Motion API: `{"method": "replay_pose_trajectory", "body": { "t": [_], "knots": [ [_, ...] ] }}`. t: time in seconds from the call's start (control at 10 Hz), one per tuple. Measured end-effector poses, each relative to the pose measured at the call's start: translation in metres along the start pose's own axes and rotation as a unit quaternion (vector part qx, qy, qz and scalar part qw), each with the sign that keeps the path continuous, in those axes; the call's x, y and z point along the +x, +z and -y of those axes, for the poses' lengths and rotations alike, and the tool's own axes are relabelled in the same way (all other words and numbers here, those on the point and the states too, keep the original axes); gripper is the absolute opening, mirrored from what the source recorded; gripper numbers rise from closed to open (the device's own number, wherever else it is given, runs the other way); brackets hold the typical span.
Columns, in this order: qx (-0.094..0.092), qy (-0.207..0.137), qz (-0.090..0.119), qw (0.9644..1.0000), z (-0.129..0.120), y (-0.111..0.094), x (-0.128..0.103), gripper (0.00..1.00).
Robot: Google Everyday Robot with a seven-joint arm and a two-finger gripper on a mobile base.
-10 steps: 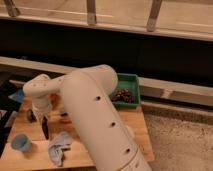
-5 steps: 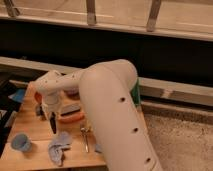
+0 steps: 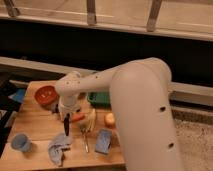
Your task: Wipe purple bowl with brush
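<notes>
Swinging the big white arm (image 3: 145,110) off to the right now, and opening up far more of the wooden table (image 3: 35,125) than half a second back: showing a strip of green tray (image 3: 100,98) at the far side, a blue block (image 3: 104,141) by the near edge, and a round yellow-orange fruit (image 3: 109,119) between the two. Still no sighting of the purple bowl anywhere. Hidden behind the arm or out of the picture, impossible to say, so judging the wipe not yet begun, with finding that bowl as the next job. Arching up from the near right, over the middle of the table and down to the left, with the wrist aimed straight down. Parking the gripper (image 3: 66,116) just near and right of the orange-red bowl (image 3: 46,94), not over it. Holding nothing, the slim black fingers shut and hanging upright with their lower ends above the wood.
</notes>
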Motion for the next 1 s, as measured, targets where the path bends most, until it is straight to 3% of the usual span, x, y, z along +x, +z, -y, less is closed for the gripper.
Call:
{"method": "replay_pose_trajectory", "body": {
  "t": [0.2, 0.5, 1.0],
  "knots": [
    [-0.007, 0.031, 0.023, 0.9992, 0.025, -0.021, -0.018, 0.0],
    [-0.003, 0.057, 0.051, 0.9971, 0.056, -0.053, -0.048, 0.0],
    [-0.025, 0.059, 0.089, 0.994, 0.086, -0.088, -0.087, 0.0]
  ]
}}
